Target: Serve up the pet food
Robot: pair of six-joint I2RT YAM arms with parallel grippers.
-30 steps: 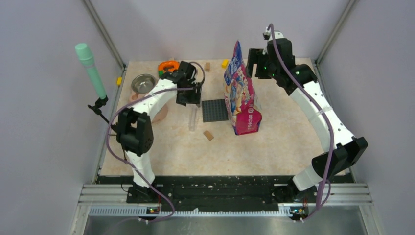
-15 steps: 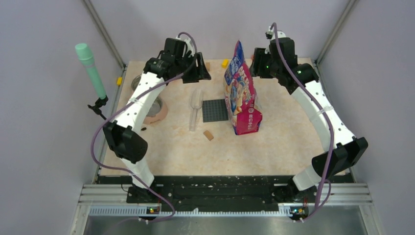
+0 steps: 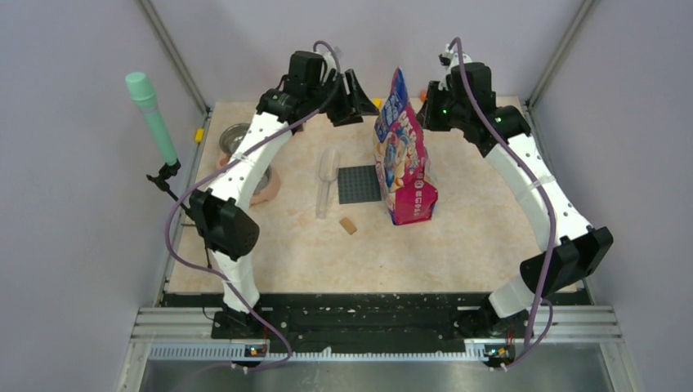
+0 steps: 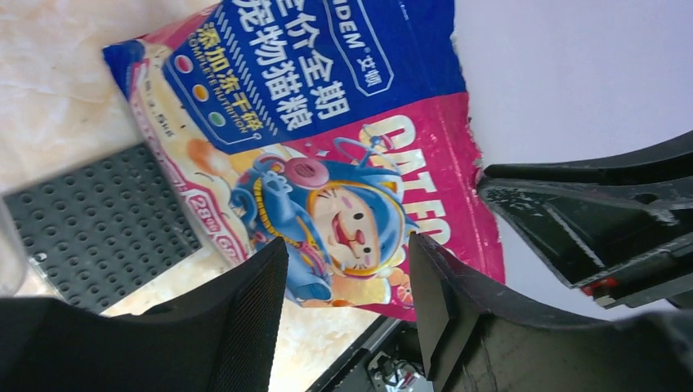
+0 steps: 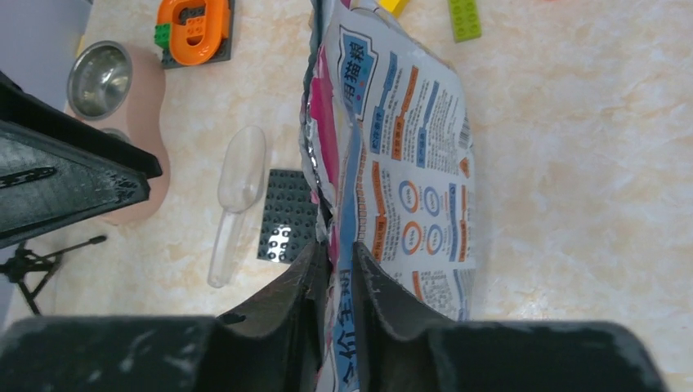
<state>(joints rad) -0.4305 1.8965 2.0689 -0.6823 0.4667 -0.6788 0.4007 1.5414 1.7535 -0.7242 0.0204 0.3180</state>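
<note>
Bag (image 3: pixel 404 163) contents are hidden in every view; its mouth only shows edge-on. Left wrist view: the frame cuts off the bag's print at the top, and the left gripper (image 4: pixel 347 278) covers the bag's bottom corner. Right wrist view: the right gripper (image 5: pixel 335 273) hides the bag's near end, and the top edge clips the orange toy (image 5: pixel 192 28). Top view: the bowl (image 3: pixel 235 139) is partly behind the left arm, and the right fingertips are too small to make out.

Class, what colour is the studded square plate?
The studded square plate is dark grey; best in left wrist view.
</note>
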